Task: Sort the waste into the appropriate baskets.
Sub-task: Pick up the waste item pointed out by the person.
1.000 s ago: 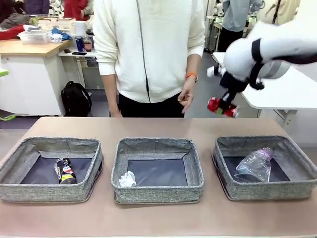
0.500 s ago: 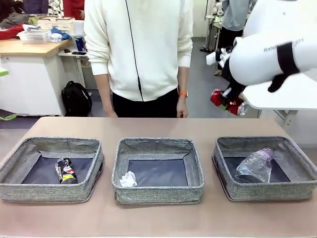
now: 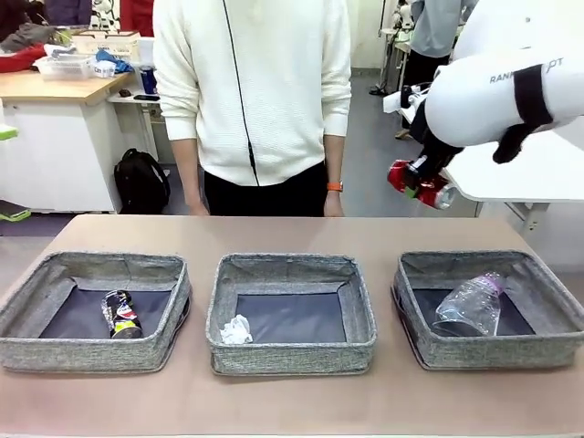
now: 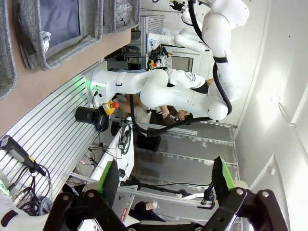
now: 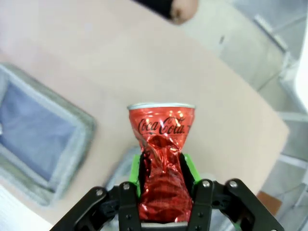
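The right hand [image 5: 162,185] gripped a crumpled red Coca-Cola can [image 3: 420,183], held high above the desk [image 3: 292,235] behind the right basket [image 3: 489,308]. The left hand [image 4: 163,185] stood wide open, holding nothing, well off the desk.

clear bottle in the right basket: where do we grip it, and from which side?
Judging from the front view, the clear bottle lies tilted in the right basket, neck end up toward the far right and its crumpled body low. Probably best to come straight down from above, since the basket walls block the sides, and close across the body's middle, jaws crosswise to its long axis. The thin plastic will likely give.
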{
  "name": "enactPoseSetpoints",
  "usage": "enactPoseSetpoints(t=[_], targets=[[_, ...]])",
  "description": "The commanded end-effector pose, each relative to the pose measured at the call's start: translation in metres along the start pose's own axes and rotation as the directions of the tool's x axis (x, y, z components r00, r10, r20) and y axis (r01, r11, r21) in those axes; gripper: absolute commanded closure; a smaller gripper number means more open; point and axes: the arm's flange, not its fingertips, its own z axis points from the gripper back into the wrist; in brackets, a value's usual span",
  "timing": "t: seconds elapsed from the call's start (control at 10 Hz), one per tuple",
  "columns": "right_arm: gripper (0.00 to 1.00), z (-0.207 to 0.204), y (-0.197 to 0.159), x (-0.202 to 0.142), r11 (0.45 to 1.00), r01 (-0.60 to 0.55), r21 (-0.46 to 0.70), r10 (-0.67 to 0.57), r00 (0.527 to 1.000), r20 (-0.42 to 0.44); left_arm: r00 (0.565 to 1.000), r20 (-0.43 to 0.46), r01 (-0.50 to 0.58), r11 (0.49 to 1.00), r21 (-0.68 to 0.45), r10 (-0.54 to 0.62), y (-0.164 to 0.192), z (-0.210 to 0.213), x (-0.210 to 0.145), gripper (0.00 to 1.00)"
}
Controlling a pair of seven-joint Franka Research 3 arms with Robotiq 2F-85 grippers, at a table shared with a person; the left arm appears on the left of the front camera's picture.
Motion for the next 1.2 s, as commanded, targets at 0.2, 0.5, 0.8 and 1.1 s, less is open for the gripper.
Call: enactPoseSetpoints(t=[0.2, 0.5, 0.8, 1.1], targets=[[0.61, 0.104, 0.105, 0.091, 0.900, 0.435, -0.024, -0.434, 0.890, -0.138, 1.000, 0.010, 0.018, 1.000, -0.005, -0.018, 0.001, -0.002, 0.000, 0.00], [0.61, 0.138, 0.172, 0.121, 0.840, 0.514, -0.172, -0.538, 0.831, -0.144, 1.000, 0.010, 0.018, 1.000, -0.005, -0.018, 0.001, -0.002, 0.000, 0.00], [0.61, 0.177, 0.192, 0.138, 0.866, 0.468, -0.175, -0.481, 0.875, -0.045, 1.000, 0.010, 0.018, 1.000, -0.005, -0.018, 0.001, -0.002, 0.000, 0.00], [0.61, 0.216, 0.187, 0.150, 0.890, 0.440, -0.123, -0.446, 0.894, -0.028, 1.000, 0.010, 0.018, 1.000, -0.005, -0.018, 0.001, -0.002, 0.000, 0.00]])
